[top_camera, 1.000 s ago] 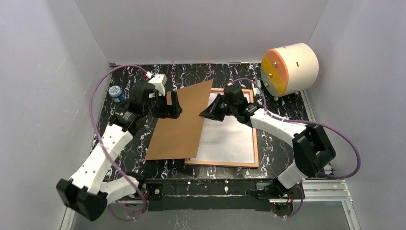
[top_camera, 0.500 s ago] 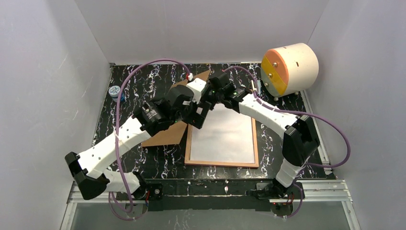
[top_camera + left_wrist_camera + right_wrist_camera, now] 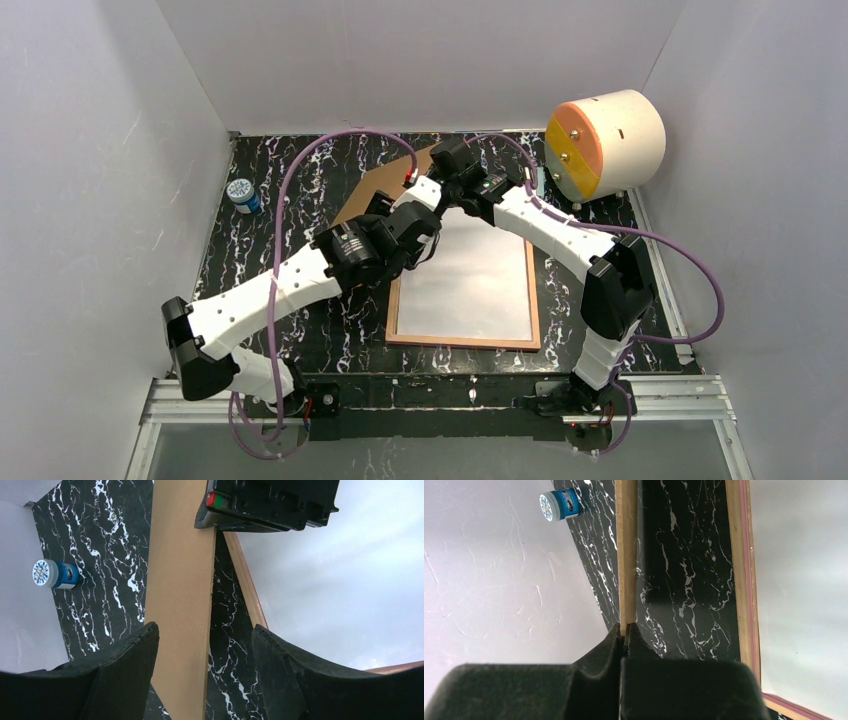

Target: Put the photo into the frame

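Top external: one frame [image 3: 535, 300], one photo [image 3: 470, 290] white-back-up inside; right end effector [image 3: 625, 630] pinches one backing board [image 3: 177, 580], left end effector [image 3: 205, 635] open astride it.

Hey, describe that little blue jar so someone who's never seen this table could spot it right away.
Find the black marbled table. Near its far left corner, beside the grey wall, sits a small jar. It alone is blue with a white patterned lid, set apart from the brown board and the frame.
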`<state>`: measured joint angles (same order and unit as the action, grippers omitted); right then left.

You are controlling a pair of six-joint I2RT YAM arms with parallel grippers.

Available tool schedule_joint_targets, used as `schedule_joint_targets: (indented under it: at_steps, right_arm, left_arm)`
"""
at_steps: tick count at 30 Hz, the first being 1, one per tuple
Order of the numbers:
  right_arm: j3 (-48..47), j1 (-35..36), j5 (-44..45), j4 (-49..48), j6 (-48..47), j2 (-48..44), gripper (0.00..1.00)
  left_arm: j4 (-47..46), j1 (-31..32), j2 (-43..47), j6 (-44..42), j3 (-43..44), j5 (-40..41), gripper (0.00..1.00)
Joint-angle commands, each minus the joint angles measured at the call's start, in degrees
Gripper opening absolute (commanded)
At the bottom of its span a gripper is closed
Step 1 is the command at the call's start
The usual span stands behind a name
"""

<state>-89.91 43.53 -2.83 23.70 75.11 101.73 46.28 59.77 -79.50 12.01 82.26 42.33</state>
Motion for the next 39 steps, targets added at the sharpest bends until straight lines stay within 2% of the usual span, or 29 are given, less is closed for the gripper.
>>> schedule_joint_targets:
  at_steps: [1, 4, 7, 9, 21, 28, 32, 36, 39]
  right_arm:
    - [-3.4, 0.0, -3.9, -4.9, 3.1, -0.7, 0.01]
    - [-3.8, 0.0, -5.1, -5.2, 3.7, -0.5, 0.01]
    - [-3.7, 0.0, -5.5, -5.2, 3.7, -0.7, 0.01]
    - [-3.1, 0.0, -6.0, -5.5, 3.7, -0.9, 0.01]
    - [-1.1, 0.0, -7.6, -7.3, 4.8, -1.5, 0.01]
    - [-0.7, -0.1, -6.9, -7.1, 4.6, -1.3, 0.01]
    - [0.2, -0.1, -7.1, -7.8, 4.2, -1.0, 0.01]
    - [1.2, -0.1, -6.6, -8.6, 3.7, -1.2, 0.34]
    - [2.4, -0.7, -5.8, -10.0, 3.3, -2.4, 0.63]
  left_arm:
    - [-2.7, 0.3, 3.8, 0.2, -3.2, 0.9, 0.66]
    - [-3.0, 0.3, 4.0, 0.4, -5.2, 0.6, 0.64]
    - [-2.5, 0.3, 3.7, 1.4, -6.2, 1.4, 0.49]
    - [-1.3, 0.3, 3.1, 2.6, -6.1, 2.3, 0.43]
    - [1.5, 0.3, 2.8, 6.9, -8.8, 8.0, 0.32]
    - [1.1, 0.3, 2.6, 6.6, -9.2, 8.6, 0.15]
    - [0.9, 0.3, 2.4, 5.9, -8.6, 8.7, 0.02]
    - [1.0, 0.3, 2.3, 5.3, -7.7, 8.8, 0.00]
    - [1.7, 0.3, 2.4, 5.0, -6.4, 8.9, 0.00]
